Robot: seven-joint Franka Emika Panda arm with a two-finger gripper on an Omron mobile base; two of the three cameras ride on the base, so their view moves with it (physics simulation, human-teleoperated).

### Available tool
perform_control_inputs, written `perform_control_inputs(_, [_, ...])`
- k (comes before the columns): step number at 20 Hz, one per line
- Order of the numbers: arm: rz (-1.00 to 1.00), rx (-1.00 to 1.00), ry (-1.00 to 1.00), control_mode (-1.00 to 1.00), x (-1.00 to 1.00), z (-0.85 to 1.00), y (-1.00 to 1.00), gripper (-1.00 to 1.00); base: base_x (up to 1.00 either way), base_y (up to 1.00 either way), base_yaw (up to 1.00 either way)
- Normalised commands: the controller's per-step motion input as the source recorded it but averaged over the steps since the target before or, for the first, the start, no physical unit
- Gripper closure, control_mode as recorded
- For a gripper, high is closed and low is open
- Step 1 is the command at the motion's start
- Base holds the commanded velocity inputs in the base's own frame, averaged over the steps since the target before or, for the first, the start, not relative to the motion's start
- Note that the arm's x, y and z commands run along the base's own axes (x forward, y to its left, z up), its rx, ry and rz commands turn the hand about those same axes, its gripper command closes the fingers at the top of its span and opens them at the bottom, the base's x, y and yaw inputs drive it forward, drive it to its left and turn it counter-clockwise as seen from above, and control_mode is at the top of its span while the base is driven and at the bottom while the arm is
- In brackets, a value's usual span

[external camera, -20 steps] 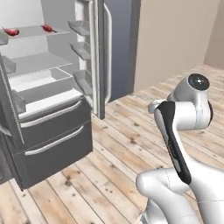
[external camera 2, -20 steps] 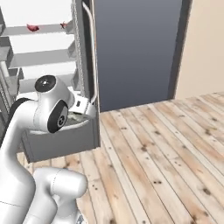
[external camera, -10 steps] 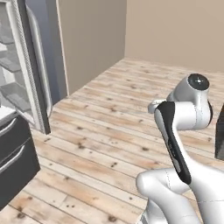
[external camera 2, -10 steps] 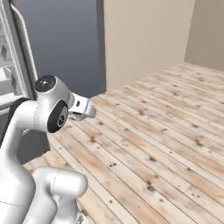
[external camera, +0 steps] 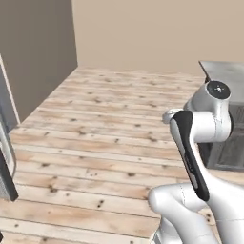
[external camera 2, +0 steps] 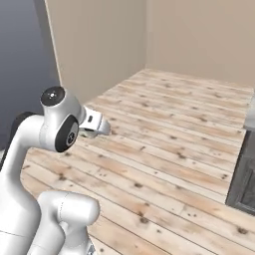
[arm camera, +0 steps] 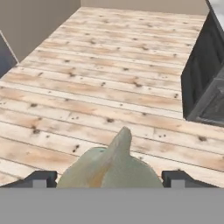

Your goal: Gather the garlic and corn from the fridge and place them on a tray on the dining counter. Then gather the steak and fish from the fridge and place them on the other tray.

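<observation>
Left base view shows the wooden floor (external camera: 109, 119) filling most of the frame, with the dining counter (external camera: 224, 76) at the right edge. In the hand view that counter's dark cabinets (arm camera: 203, 74) fill the upper right. At bottom centre, the gripper (arm camera: 107, 178) has its fingers (arm camera: 41, 178) spread wide, clasping the garlic (arm camera: 109, 168).

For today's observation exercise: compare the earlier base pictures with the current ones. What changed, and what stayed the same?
The base has turned away from the open fridge: its shelves and drawers slid out to the left, and wooden floor and the dark dining counter came into sight. The arm's folded pose is unchanged. The tool holds the garlic between its fingers.
</observation>
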Motion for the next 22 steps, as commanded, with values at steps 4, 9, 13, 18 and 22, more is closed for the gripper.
perform_control_inputs(4, [0.00,0.00,0.00,1.00,0.00,0.00,0.00,1.00,0.99,0.39,-0.62])
perform_control_inputs(9, [0.00,0.00,0.00,1.00,0.00,0.00,0.00,1.00,1.00,0.48,-0.60])
perform_control_inputs(13, [0.00,0.00,0.00,1.00,0.00,0.00,0.00,1.00,1.00,0.77,-0.50])
perform_control_inputs(18, [0.00,0.00,0.00,1.00,0.00,0.00,0.00,1.00,1.00,1.00,-0.31])
perform_control_inputs(22, [0.00,0.00,0.00,1.00,0.00,0.00,0.00,1.00,1.00,1.00,-0.22])
